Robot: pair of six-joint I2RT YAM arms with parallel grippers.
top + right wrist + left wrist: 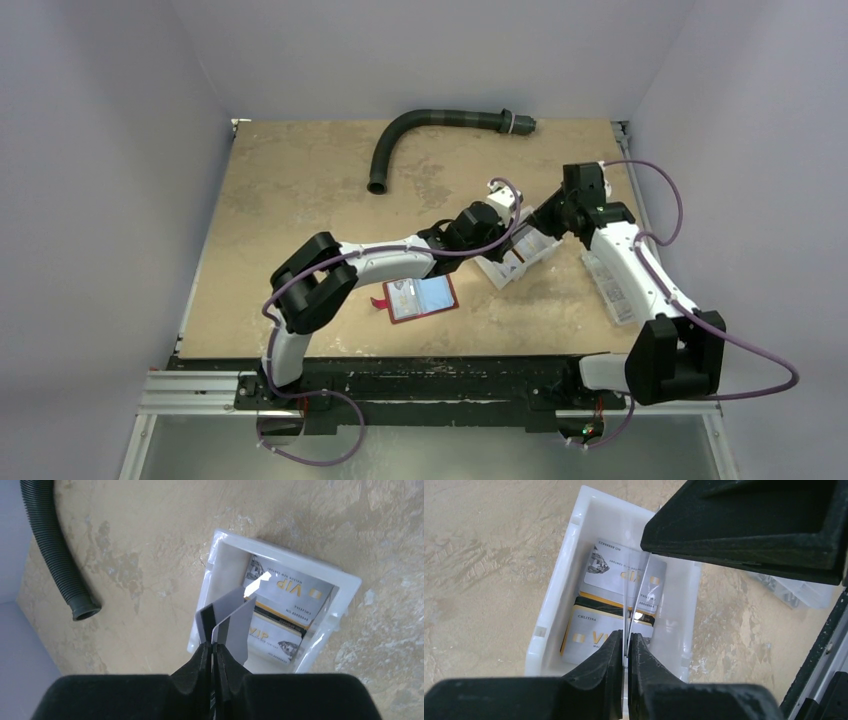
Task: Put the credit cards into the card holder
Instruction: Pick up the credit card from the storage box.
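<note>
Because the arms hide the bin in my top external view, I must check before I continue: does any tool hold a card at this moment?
Observer: Yes. The right wrist view shows the right tool shut on two grey cards, fanned slightly apart.
Operator: Thank you. And the left tool?
Observer: The left tool is shut on a thin card, seen edge-on above the white bin.
Operator: Are there more cards inside the bin?
Observer: Yes, at least two VIP cards lie flat on its bottom.
</note>
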